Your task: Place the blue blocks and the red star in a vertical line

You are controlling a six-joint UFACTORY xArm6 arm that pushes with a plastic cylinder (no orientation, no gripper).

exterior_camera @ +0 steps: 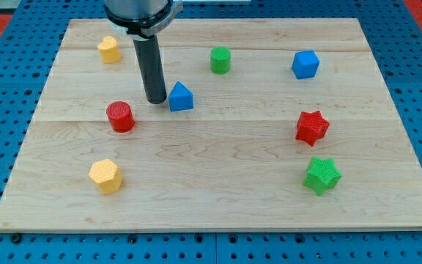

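My tip (156,100) rests on the board just left of the blue triangular block (180,97), close to or touching its left side. The blue cube (305,64) sits at the view's upper right. The red star (312,127) lies at the right, below the blue cube and above the green star (321,175). The dark rod rises from the tip toward the view's top.
A red cylinder (120,116) sits left of my tip. A yellow block (109,49) is at the upper left, a yellow hexagonal block (106,176) at the lower left, a green cylinder (220,60) at the top middle. The wooden board (211,205) lies on blue pegboard.
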